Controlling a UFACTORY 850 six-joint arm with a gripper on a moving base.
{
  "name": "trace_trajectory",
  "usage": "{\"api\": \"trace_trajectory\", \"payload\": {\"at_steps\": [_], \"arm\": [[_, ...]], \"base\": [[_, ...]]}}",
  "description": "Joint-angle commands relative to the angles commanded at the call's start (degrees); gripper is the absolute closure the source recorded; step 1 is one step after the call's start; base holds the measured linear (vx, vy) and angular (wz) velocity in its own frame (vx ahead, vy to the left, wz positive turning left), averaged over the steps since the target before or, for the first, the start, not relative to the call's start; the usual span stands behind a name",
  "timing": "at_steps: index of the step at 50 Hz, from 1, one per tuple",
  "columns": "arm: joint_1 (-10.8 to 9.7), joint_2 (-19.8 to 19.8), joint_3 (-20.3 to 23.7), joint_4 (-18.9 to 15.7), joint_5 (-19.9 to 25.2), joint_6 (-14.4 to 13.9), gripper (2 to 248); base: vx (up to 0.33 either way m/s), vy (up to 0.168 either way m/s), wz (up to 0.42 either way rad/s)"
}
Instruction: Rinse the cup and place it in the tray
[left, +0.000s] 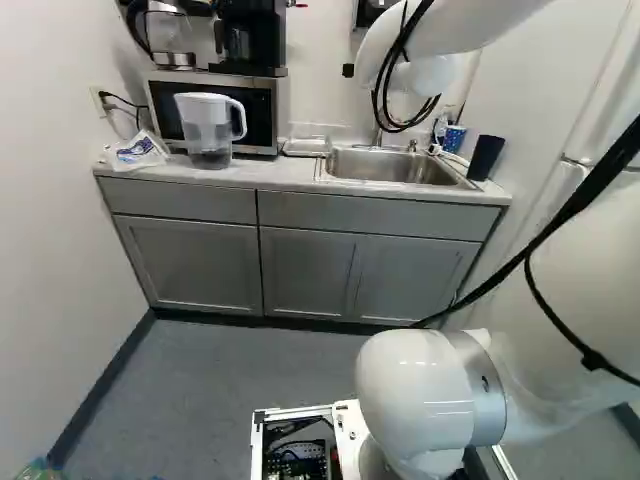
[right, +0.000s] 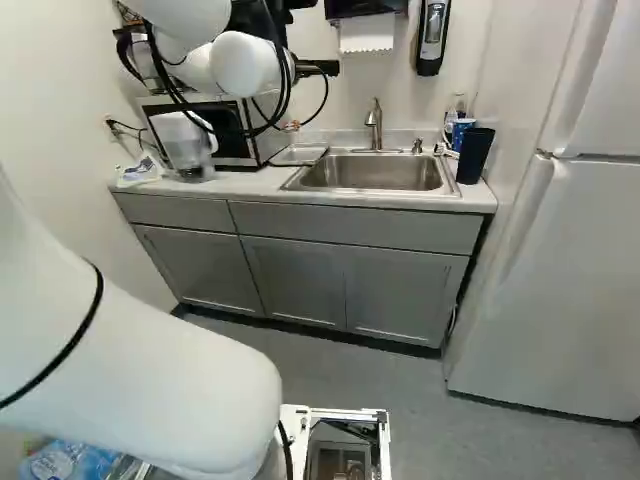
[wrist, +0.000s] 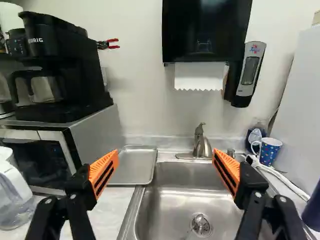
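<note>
Gripper (right: 318, 68) wide apart, facing sink (wrist: 167, 212); drain strainer (wrist: 201, 226) in sink. Tray (wrist: 131, 167) at sink's ten o'clock. Blue cup (wrist: 270, 154) at two o'clock, near dark tumbler (right: 475, 156); cup contents can't be told.

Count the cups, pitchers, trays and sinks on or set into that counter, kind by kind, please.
Cups: 2 (blue patterned cup, dark cup)
Pitcher: 1
Tray: 1
Sink: 1
Total: 5
</note>
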Motion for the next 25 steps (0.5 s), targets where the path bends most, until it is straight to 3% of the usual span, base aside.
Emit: {"api": "trace_trajectory", "payload": {"at_steps": [25], "arm": [[0.0,0.0,0.0,0.0,0.0,0.0,3]], "base": [[0.119,0.008,-0.025]]}}
